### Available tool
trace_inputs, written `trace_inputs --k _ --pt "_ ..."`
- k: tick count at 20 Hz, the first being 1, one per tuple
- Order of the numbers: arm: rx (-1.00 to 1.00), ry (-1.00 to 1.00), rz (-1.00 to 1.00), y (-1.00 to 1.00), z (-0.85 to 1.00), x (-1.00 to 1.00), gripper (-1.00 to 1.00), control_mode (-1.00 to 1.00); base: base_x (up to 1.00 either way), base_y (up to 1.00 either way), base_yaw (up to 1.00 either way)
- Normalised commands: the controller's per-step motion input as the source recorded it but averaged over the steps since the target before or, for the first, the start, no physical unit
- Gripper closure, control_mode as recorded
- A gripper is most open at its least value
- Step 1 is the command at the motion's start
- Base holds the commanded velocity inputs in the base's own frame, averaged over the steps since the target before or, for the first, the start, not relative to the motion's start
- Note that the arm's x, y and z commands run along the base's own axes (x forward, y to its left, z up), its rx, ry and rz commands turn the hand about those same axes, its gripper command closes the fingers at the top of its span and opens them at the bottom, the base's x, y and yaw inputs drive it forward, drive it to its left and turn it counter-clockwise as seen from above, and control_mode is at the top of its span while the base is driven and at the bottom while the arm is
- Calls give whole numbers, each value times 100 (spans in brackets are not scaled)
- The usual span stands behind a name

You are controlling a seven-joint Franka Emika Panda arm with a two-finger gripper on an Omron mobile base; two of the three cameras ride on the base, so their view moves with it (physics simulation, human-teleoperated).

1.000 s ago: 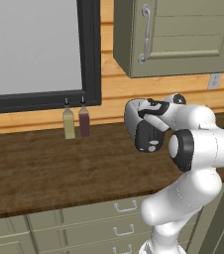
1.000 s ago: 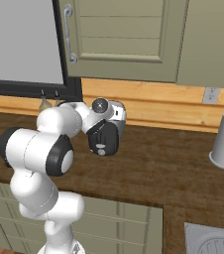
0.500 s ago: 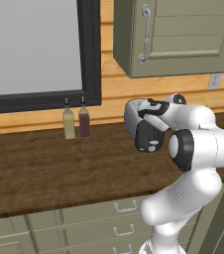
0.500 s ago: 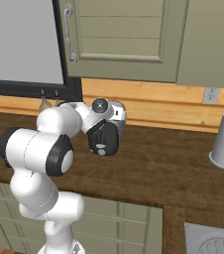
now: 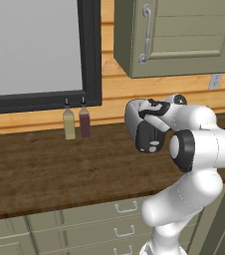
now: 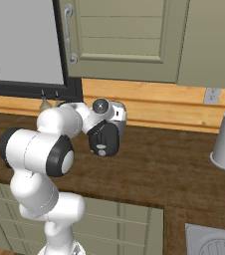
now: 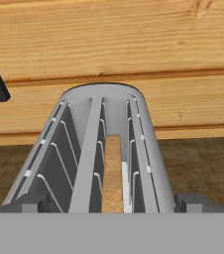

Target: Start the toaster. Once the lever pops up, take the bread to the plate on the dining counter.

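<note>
Hand view put me right over the toaster [image 7: 104,149], looking along its slots, with the bread [image 7: 113,173] sunk in the right-hand one. My jaws stood wide open, holding nothing. Starting it was the step; I judged the lever came next.

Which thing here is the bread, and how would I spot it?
Find the wooden wall in the hand view; before it stands the grey toaster with two long slots. The bread is the tan slice in the right slot, while the left slot looks bare.
</note>
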Motion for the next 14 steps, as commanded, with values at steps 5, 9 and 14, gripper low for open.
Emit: trace_inputs --k 5,9,14 --pt "0 0 0 0 0 0 -100 -100 0 0 0" --pt "0 0 0 0 0 0 -100 -100 0 0 0" --pt "0 0 0 0 0 0 -100 -100 0 0 0"
